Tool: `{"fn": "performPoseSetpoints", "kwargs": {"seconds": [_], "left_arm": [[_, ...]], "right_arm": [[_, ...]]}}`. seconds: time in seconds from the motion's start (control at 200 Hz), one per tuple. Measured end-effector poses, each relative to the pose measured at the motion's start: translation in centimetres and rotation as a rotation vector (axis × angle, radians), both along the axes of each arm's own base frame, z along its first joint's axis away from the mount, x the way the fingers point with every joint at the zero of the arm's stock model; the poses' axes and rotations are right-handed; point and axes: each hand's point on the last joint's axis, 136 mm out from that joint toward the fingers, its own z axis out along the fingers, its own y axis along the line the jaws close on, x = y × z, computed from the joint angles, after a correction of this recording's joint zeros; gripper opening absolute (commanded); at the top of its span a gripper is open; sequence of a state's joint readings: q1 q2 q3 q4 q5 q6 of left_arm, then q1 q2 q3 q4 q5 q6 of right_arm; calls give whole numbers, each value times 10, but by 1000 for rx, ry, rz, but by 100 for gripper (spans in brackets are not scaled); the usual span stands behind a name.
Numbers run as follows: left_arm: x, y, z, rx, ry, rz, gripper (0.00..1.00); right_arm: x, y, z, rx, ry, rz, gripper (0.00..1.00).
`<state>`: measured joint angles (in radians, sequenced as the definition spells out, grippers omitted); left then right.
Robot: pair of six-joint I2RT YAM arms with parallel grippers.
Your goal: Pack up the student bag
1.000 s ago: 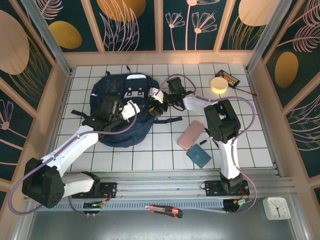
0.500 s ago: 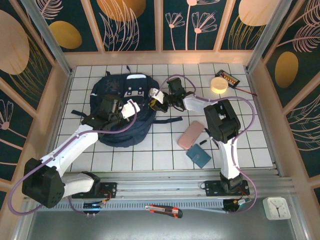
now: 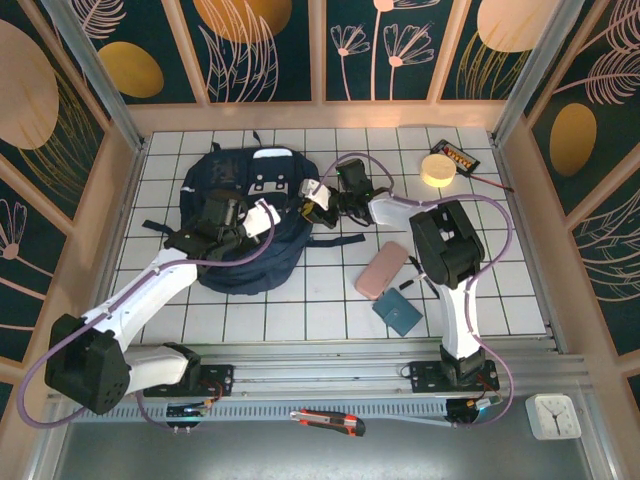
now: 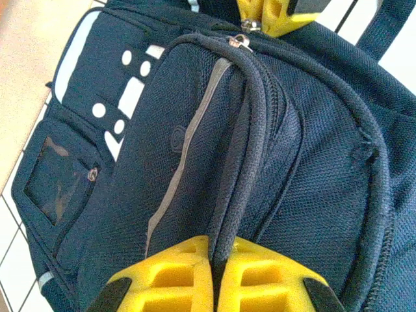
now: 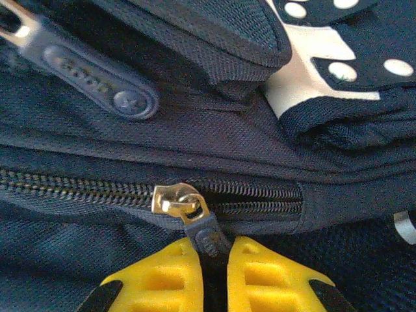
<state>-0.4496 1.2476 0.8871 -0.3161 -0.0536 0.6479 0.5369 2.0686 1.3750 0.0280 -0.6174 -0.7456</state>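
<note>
The student bag (image 3: 232, 190), navy with white-grey patches, lies flat at the table's back left. My left gripper (image 3: 262, 216) rests on its middle, shut on a raised ridge of fabric (image 4: 244, 143) beside a grey stripe; the yellow fingertips (image 4: 185, 266) pinch that fold. My right gripper (image 3: 313, 196) is at the bag's right side, shut on the dark zipper pull (image 5: 207, 235) hanging from a brass slider (image 5: 171, 197). The zip (image 5: 260, 198) to the slider's right is slightly parted. A second pull tab (image 5: 97, 78) lies loose higher up. The right fingertips (image 4: 276, 16) show in the left wrist view.
Right of the bag lie a pink case (image 3: 381, 270), a teal wallet (image 3: 398, 310) and a small dark pen (image 3: 405, 286). A round pale disc (image 3: 437, 168) and a black device (image 3: 458, 155) sit at the back right. A box cutter (image 3: 330, 421) and a clock (image 3: 552, 415) lie off the table's near edge.
My right gripper has closed onto the zipper pull and edged slightly right. The left gripper has kept its hold on the bag's fabric.
</note>
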Motion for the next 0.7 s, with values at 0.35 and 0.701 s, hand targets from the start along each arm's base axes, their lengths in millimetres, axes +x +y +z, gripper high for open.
{"fn": "performPoseSetpoints", "kwargs": {"seconds": [0.35,0.701], "left_arm": [[9,-9,0,-55,33,41,0],[7,-16,3,-54,25,26,0]], "right_arm": [[-16,-14,19,-33,27,-54,0],[-26,-18,33,8,94,-125,0]]}}
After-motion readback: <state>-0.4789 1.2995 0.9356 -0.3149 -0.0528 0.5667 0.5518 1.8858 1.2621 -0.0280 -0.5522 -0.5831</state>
